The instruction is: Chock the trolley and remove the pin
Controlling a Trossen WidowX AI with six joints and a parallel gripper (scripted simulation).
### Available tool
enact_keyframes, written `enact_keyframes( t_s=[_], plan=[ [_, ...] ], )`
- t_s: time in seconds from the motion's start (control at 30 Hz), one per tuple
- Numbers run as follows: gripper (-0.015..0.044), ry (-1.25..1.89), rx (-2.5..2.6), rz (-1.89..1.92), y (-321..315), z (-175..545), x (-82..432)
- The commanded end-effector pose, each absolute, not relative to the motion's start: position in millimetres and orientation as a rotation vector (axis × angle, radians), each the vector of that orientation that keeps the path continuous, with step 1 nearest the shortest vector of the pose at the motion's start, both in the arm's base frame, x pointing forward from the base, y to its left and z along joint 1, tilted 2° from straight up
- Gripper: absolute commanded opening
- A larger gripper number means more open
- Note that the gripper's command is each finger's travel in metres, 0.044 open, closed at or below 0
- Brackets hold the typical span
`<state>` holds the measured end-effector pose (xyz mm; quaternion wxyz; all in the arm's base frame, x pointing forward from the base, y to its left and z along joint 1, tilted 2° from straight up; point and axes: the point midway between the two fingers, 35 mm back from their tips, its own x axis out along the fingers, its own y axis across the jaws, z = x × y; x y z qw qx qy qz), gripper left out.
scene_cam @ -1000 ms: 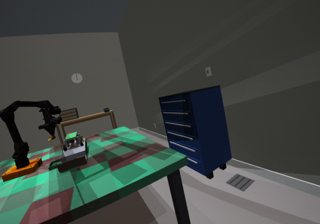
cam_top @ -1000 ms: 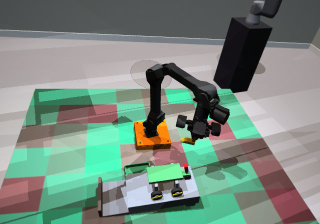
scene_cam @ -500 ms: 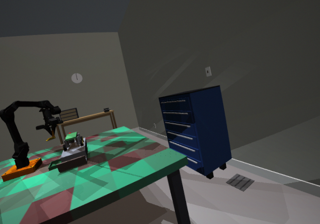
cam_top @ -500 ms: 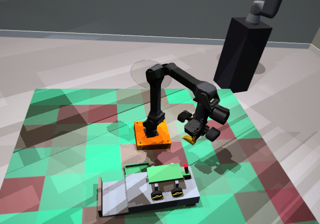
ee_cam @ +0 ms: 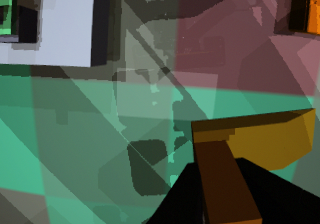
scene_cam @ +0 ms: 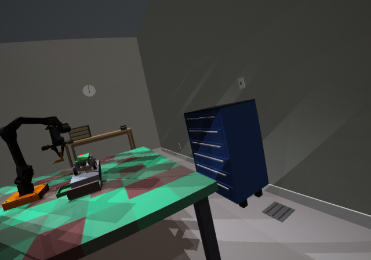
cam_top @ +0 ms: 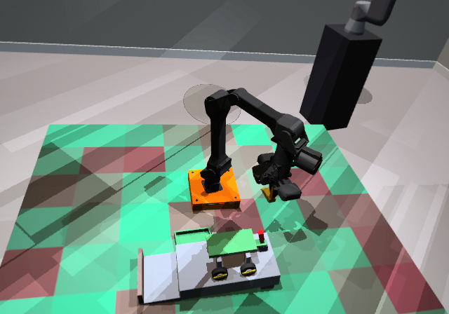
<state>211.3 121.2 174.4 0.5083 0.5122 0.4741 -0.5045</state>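
Observation:
My gripper (cam_top: pixel 272 188) (scene_cam: pixel 62 151) (ee_cam: pixel 215 170) is shut on the orange handle of the yellow chock (cam_top: pixel 267 195) (scene_cam: pixel 58 161) (ee_cam: pixel 272 146). It holds the chock in the air, off the ramp's uphill end and toward the arm's base. The trolley (cam_top: pixel 231 243) (scene_cam: pixel 82 158), with its green deck, stands on the grey ramp (cam_top: pixel 193 267) (scene_cam: pixel 86 177) (ee_cam: pixel 65 39). The red-headed stop pin (cam_top: pixel 260 235) stands upright at its uphill end. No chock is at the visible wheels. The green tray (cam_top: pixel 191 230) (scene_cam: pixel 61 191) lies beside the ramp; no pin shows in it.
The orange base plate (cam_top: pixel 230 189) (scene_cam: pixel 40 191) (ee_cam: pixel 314 14) of the arm is near the tray. A raised end board (cam_top: pixel 140 277) (scene_cam: pixel 83 190) closes the ramp's downhill end. A blue drawer cabinet (scene_cam: pixel 245 149) stands beyond the table.

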Motion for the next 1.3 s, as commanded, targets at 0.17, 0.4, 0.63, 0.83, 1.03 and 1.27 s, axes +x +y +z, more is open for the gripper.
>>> enact_keyframes(
  t_s=[0.17, 0.4, 0.63, 0.83, 1.03, 1.27],
  plan=[
    [0.0, 1.058, 1.363, -1.339, 121.6, 174.3, 211.0],
    [0.0, 1.056, 1.362, -1.339, 107.7, 173.8, 212.0],
    [0.0, 1.054, 1.36, -1.34, 78.3, 171.4, 213.4],
    [0.0, 1.052, 1.358, -1.34, 56.2, 170.2, 214.5],
    [0.0, 1.049, 1.357, -1.341, 34.8, 169.1, 215.5],
    [0.0, 1.047, 1.355, -1.342, 9.7, 168.0, 216.6]
  ],
)
